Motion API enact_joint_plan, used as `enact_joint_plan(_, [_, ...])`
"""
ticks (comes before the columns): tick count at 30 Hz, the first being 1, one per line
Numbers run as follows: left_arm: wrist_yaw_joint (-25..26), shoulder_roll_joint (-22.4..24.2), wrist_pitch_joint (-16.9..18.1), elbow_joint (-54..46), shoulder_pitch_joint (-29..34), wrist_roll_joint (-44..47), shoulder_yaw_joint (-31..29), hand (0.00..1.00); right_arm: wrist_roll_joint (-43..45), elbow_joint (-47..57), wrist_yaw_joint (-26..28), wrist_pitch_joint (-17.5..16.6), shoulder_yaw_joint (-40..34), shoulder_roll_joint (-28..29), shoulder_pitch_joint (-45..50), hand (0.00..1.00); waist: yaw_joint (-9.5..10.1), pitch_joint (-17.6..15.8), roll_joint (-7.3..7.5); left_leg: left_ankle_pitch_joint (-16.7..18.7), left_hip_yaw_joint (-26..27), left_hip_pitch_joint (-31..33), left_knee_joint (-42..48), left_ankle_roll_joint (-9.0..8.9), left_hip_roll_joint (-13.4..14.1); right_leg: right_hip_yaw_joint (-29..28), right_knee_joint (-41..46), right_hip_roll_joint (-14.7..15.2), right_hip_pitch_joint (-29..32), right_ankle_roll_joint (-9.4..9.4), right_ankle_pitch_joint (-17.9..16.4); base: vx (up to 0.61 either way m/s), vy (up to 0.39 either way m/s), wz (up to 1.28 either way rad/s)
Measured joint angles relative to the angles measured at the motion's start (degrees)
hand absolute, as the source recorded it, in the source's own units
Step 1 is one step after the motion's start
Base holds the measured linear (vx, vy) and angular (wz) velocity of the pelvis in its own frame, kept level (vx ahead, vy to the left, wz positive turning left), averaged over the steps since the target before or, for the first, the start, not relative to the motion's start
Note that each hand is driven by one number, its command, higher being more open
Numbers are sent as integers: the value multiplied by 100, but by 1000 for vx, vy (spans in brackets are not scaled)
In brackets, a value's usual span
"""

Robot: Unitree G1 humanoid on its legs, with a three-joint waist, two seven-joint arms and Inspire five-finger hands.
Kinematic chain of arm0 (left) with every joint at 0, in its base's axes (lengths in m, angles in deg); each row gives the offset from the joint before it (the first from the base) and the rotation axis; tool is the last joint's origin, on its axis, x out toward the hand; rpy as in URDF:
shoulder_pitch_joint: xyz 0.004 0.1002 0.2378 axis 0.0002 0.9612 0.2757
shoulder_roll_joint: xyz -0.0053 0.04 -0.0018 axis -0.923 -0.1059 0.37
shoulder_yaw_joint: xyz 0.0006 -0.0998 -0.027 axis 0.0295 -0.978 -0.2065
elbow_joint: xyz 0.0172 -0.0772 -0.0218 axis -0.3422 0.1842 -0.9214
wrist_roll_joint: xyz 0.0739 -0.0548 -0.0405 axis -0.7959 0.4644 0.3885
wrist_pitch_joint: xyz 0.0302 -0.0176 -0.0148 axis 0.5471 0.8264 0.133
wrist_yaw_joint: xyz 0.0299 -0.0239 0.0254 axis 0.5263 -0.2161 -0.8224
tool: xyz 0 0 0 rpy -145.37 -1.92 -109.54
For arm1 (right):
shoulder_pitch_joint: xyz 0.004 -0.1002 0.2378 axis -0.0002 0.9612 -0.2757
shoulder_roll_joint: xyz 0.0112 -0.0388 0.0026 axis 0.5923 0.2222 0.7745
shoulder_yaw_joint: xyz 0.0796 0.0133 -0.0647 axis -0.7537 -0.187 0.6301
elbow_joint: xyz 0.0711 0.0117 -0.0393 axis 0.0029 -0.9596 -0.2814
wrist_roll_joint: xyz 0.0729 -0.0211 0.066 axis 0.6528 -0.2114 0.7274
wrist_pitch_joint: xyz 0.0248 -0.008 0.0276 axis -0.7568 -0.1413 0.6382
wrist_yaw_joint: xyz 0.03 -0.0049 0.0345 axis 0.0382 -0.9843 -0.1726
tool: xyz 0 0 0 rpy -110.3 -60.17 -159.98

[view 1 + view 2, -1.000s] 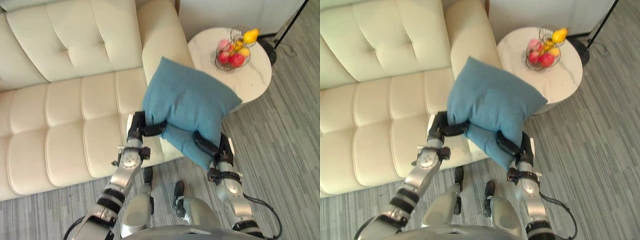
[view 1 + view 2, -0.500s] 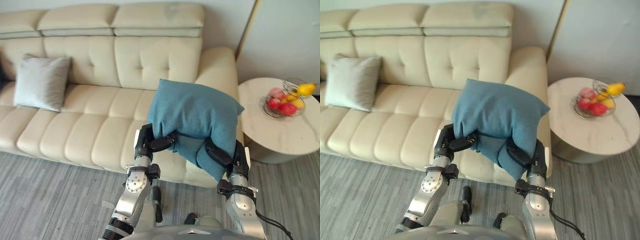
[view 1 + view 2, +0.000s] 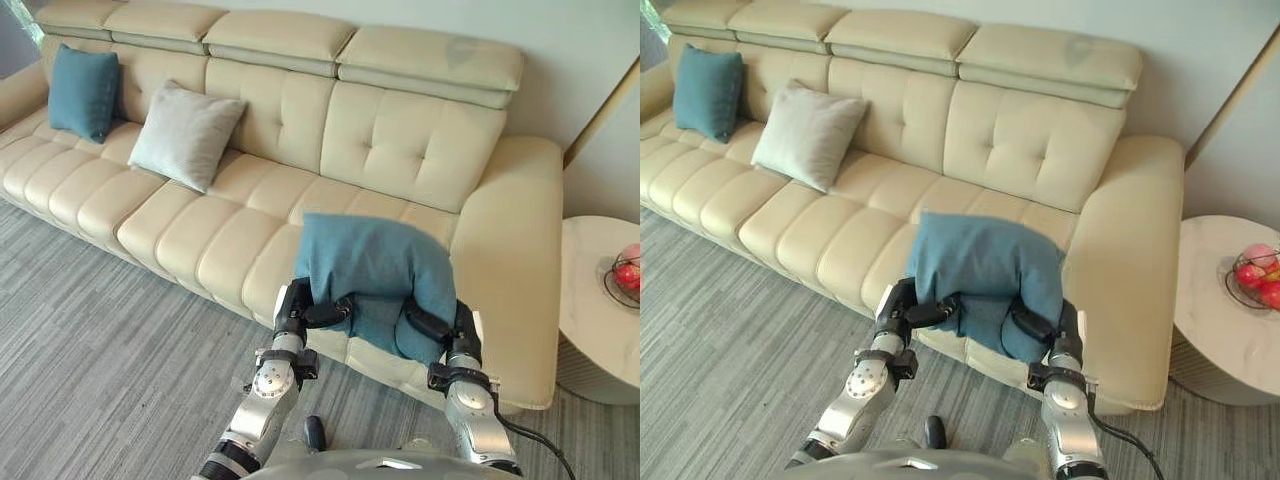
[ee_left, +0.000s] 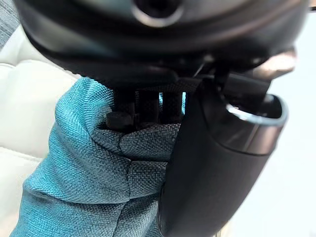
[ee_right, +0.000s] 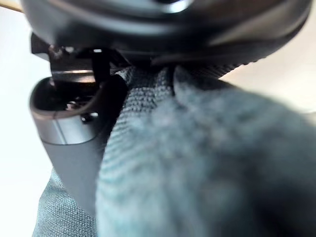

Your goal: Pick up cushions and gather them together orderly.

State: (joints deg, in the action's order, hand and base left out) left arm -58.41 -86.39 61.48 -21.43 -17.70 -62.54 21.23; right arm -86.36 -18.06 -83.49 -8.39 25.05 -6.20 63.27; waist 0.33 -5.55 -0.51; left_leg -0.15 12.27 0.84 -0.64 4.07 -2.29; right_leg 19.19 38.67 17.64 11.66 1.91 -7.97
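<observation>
The left hand point(image 3: 300, 306) and right hand point(image 3: 442, 328) carry the held cushion point(image 3: 375, 268) between them, above the sofa's point(image 3: 400, 140) front edge. The left fingers point(image 4: 121, 118) curl into its cloth, pinching a fold. The right fingers point(image 3: 420, 320) hook round its lower edge. Well beyond the left fingers, a grey cushion point(image 3: 187, 135) and a corner cushion point(image 3: 85, 90) lean against the sofa back, near each other.

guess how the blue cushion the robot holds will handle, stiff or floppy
Probably soft and floppy: the blue cushion droops over the left robot hand and right robot hand, cloth bunching in each grip. Likely light for its bulk, since pinching its lower edge holds it up. The coarse weave should resist slipping.
</observation>
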Motion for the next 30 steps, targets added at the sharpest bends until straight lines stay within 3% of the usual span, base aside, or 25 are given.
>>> enact_joint_plan(2, [-10, -2, 0, -1, 28, -1, -24, 0, -2, 3, 54, -2, 20, -4, 1, 0, -116, -13, -13, 50, -155, -8, -16, 23, 33, -446, -213, -505, 148, -320, -338, 51, 70, 33])
enact_joint_plan(6, [-41, 9, -5, -9, 29, -18, -20, 0, -85, 20, 60, -3, 2, -26, 5, 0, -143, -43, 16, 189, -209, -252, -94, -82, -9, -621, -1060, -1292, 526, -330, -424, 114, 21, 10])
enact_joint_plan(7, [-52, 10, -5, -22, 30, -34, -19, 0, -88, 36, 59, -2, 2, -28, 10, 0, -168, -30, 39, 224, -235, -261, -62, -115, -38, -730, -1323, -1384, 540, -320, -368, 218, -41, 41])
enact_joint_plan(8, [-81, 20, -5, -96, 32, -50, -10, 0, -89, 186, 47, -2, -9, -24, 80, 0, -237, -26, 161, 353, -373, -271, 66, -128, -183, -1046, -1810, -1408, 550, -160, 0, 212, -67, 35])
enact_joint_plan(9, [-84, 20, -5, -99, 32, -50, -10, 0, -89, 194, 46, -2, -10, -24, 87, 0, -240, -28, 169, 363, -379, -274, 71, -126, -189, -1054, -1811, -1404, 549, -161, 39, 267, -101, 61])
enact_joint_plan(10, [-118, 198, -23, -134, 84, -98, 2, 0, -88, 407, 45, -1, -34, -95, 249, 0, -269, 31, 38, 648, -549, -208, 410, -221, -128, -916, -1858, -1420, 380, 58, 279, 306, -114, 45])
enact_joint_plan(11, [-140, 303, -20, -228, 137, -107, 5, 0, -88, 654, 45, 1, -57, -137, 381, 0, -245, 78, -67, 899, -579, -114, 763, -341, 38, -798, -2039, -1532, 196, 74, 271, 320, -112, 45])
enact_joint_plan(12, [-144, 310, -19, -228, 137, -107, 5, 0, -88, 674, 45, 3, -60, -136, 388, 0, -241, 75, -69, 916, -576, -109, 801, -358, 49, -789, -2056, -1539, 173, 74, 271, 258, -95, 26])
enact_joint_plan(14, [-197, 375, -21, -228, 172, -105, 2, 0, -90, 1122, 22, 38, -67, -142, 695, 0, -236, 58, -79, 1226, -424, 151, 2069, -746, 306, -632, -2425, -1667, -426, 76, 270, 352, -130, 35])
enact_joint_plan(15, [-240, 399, -19, -316, 281, -101, -20, 0, -92, 1472, 21, 39, -56, -143, 926, 0, -198, 51, -79, 1295, -144, 504, 3348, -780, 563, -637, -2640, -1738, -833, 111, 248, 300, -96, 16])
enact_joint_plan(17, [-277, 415, 4, -676, 523, -100, -48, 0, -94, 1879, 19, 36, -44, -144, 1022, 0, -103, 83, -138, 1453, 236, 966, 4447, -615, 1035, -741, -2802, -1825, -1075, 253, 146, 192, 14, -34])
enact_joint_plan(18, [-299, 449, 23, -799, 560, -100, -49, 0, -94, 2005, -7, 32, -45, -154, 1005, 0, -39, 106, -170, 1567, 271, 1127, 4509, -555, 1252, -861, -2820, -1842, -1082, 254, 145, 199, 46, -51])
enact_joint_plan(20, [-337, 490, 75, -873, 559, -101, -95, 0, -95, 2110, -27, 26, -45, -152, 965, 0, 47, 106, -170, 1601, 189, 1209, 3953, -496, 1445, -1036, -2812, -1802, -1089, 254, 145, 129, 106, -46])
enact_joint_plan(22, [-372, 541, 78, -876, 555, -103, -151, 0, -98, 2129, -45, 25, -45, -150, 945, 0, 77, 103, -163, 1583, -82, 1170, 3243, -496, 1438, -1185, -2786, -1731, -1088, 222, 126, 152, 233, -40])
enact_joint_plan(24, [-381, 546, 76, -876, 568, -104, -157, 0, -99, 2113, -53, 28, -45, -146, 948, 0, 76, 121, -195, 1220, -577, 1011, 2183, -568, 1331, -1353, -2685, -1656, -1053, -33, -32, 114, 233, -35])
enact_joint_plan(25, [-381, 544, 67, -874, 592, -106, -156, 0, -100, 2064, -54, 28, -43, -152, 941, 0, 76, 160, -276, 689, -863, 959, 1890, -999, 1312, -1471, -2573, -1691, -1004, -209, -157, 128, 275, -30])
enact_joint_plan(26, [-380, 466, 40, -867, 613, -113, -156, 0, -100, 1943, -58, 46, -37, -63, 947, 0, 60, 178, -145, 693, -907, 872, 1888, -1063, 1165, -1557, -2507, -1581, -961, -255, -189, 141, 307, -33])
enact_joint_plan(28, [-375, 398, 40, -865, 617, -114, -161, 0, -142, 1854, -61, 59, -30, 72, 943, 0, 66, 189, 36, 752, -983, 808, 1882, -968, 922, -1808, -2523, -1344, -929, -431, -232, 107, 248, -34])
enact_joint_plan(30, [-374, 352, 40, -865, 621, -115, -162, 0, -200, 1828, -57, 67, -11, 97, 936, 0, 78, 193, 52, 808, -812, 768, 1878, -873, 821, -2007, -2598, -1234, -910, -546, -161, 46, 198, -36])
